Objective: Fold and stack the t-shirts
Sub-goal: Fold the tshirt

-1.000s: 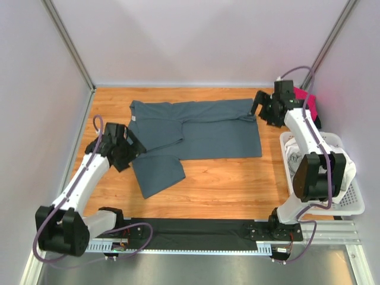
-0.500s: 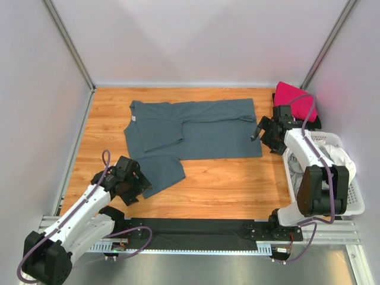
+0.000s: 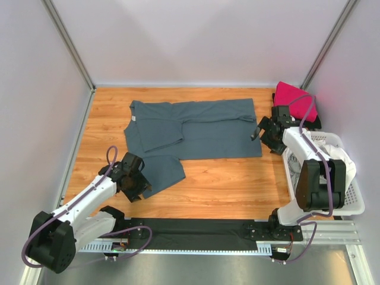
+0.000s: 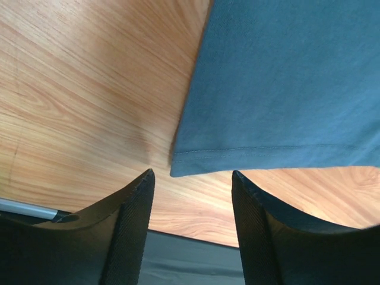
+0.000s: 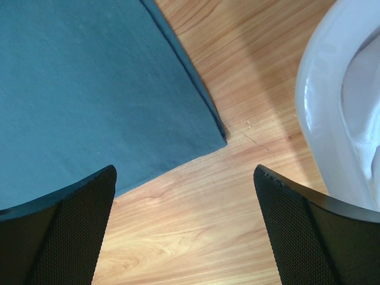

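Observation:
The large slate blue-grey t-shirt lies spread on the wooden table, one sleeve folded onto its body and a flap sticking out toward the near left. My left gripper is open and empty just before that flap's near corner. My right gripper is open and empty beside the shirt's near right corner. A folded magenta-pink shirt lies at the far right on a black one. White and light cloth fills the basket.
The white lattice basket stands at the right edge; its rim shows in the right wrist view. A black strip runs along the near table edge, and shows in the left wrist view. Grey walls close the left, back and right.
My left gripper came back from the shirt's left side to the flap's near corner, swinging slightly right. My right gripper moved from the far right hem down to the near right corner. Both stayed open.

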### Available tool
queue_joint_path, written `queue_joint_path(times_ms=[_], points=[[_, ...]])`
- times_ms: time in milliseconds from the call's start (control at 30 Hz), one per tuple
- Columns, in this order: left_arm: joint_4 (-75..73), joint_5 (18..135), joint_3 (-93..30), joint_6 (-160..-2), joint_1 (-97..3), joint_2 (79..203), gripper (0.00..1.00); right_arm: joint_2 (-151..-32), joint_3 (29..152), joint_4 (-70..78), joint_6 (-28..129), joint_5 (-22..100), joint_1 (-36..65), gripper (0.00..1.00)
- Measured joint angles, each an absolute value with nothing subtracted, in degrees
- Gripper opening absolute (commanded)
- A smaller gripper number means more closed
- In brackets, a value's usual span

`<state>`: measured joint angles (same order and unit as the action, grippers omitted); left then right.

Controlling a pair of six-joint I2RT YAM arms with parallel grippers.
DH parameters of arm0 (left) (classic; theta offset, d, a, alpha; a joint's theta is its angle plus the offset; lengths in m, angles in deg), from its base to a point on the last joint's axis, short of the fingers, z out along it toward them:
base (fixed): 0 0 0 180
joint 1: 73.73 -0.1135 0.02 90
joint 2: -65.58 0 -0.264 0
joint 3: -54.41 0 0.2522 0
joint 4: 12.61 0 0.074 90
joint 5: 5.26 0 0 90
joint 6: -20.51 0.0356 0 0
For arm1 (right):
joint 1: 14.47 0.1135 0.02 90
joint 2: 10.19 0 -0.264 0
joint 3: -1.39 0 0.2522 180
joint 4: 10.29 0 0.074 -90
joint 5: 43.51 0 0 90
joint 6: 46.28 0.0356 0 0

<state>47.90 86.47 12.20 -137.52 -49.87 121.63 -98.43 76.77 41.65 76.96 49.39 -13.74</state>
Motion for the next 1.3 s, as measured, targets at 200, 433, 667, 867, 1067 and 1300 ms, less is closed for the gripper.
queue_joint_path(times_ms=[200,433,667,867,1067,1300], points=[[46.4,86.5,12.3,-138.5,-49.9,121.6,0.61,-99.7,77.1,40.7,77.0,49.5,-13.7,0.99],[46.4,86.5,12.3,-138.8,-49.9,124.0,0.60,-99.9,77.1,40.2,77.0,49.5,-14.2,0.99],[45.8,85.8,12.1,-139.0,-49.9,127.5,0.38,-99.9,77.1,39.6,77.2,49.5,-14.7,0.95],[45.3,85.3,11.9,-139.1,-49.9,129.1,0.05,-100.2,77.1,39.5,77.2,49.5,-14.7,0.92],[45.8,85.9,11.4,-139.1,-49.8,129.2,0.00,-101.2,77.1,39.2,77.4,48.8,-14.6,0.90],[49.0,88.2,8.1,-138.5,-49.8,127.8,0.00,-102.2,77.0,39.1,77.5,48.7,-14.6,0.78]])
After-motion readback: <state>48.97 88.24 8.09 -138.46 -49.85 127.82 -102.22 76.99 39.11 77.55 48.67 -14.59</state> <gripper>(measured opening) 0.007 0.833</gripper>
